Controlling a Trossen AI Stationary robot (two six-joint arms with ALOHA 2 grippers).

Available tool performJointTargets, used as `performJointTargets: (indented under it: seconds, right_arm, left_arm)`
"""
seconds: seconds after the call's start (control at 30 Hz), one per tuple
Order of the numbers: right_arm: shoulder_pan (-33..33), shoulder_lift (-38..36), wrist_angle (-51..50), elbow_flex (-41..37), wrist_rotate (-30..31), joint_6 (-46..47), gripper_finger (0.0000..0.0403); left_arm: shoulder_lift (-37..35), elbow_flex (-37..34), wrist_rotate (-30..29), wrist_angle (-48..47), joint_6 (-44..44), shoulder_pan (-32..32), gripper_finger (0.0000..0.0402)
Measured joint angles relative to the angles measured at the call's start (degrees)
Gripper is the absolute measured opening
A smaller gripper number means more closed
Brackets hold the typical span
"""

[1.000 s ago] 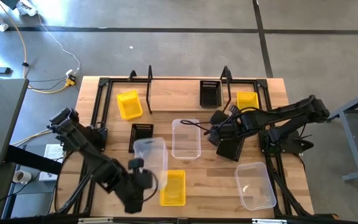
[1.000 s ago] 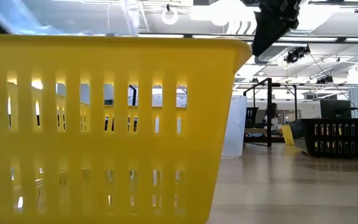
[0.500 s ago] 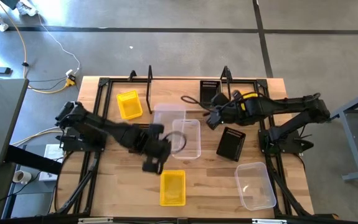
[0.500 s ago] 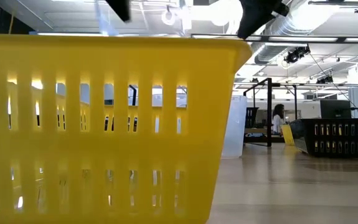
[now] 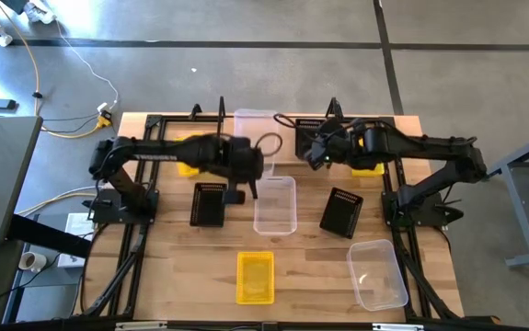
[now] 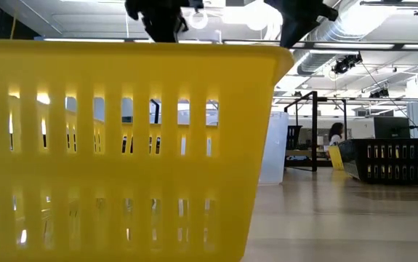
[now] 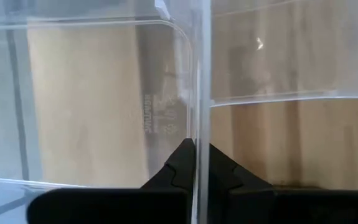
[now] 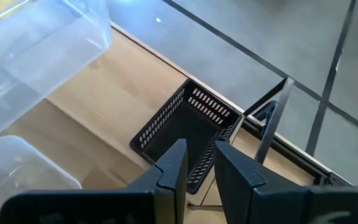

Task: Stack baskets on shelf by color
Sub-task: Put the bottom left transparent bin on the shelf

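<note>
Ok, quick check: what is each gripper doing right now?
Left gripper: shut on the wall of a clear basket, carried over the shelf.
Right gripper: open, holding nothing, above a black basket on the shelf.

A yellow cable [image 5: 57,69] can be seen trailing over the grey floor [image 5: 246,74], and a person [image 6: 335,135] is spotted way back.
</note>
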Motion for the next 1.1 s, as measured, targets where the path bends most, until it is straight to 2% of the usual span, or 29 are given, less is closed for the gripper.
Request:
performJointTargets:
  seconds: [0.2, 0.43, 0.87, 1.1]
  right_arm:
    - [-1.74, 0.00, 0.22, 0.00, -0.04, 1.23, 0.0067]
    - [-3.11, 0.00, 0.22, 0.00, -0.11, 1.26, 0.0067]
    - [-6.01, 0.00, 0.24, 0.00, -0.15, 0.41, 0.0067]
    - [-7.26, 0.00, 0.25, 0.00, -2.01, 0.54, 0.0067]
  left_arm:
    - [1.10, -0.33, 1.95, 1.31, 3.99, 5.25, 0.0000]
    - [2.28, -4.19, 3.84, 2.92, 6.08, 10.07, 0.0000]
    - [2.26, -13.29, 6.71, 9.86, 9.03, 15.24, 0.0000]
    - [2.28, -15.82, 7.90, 12.51, 9.39, 17.40, 0.0000]
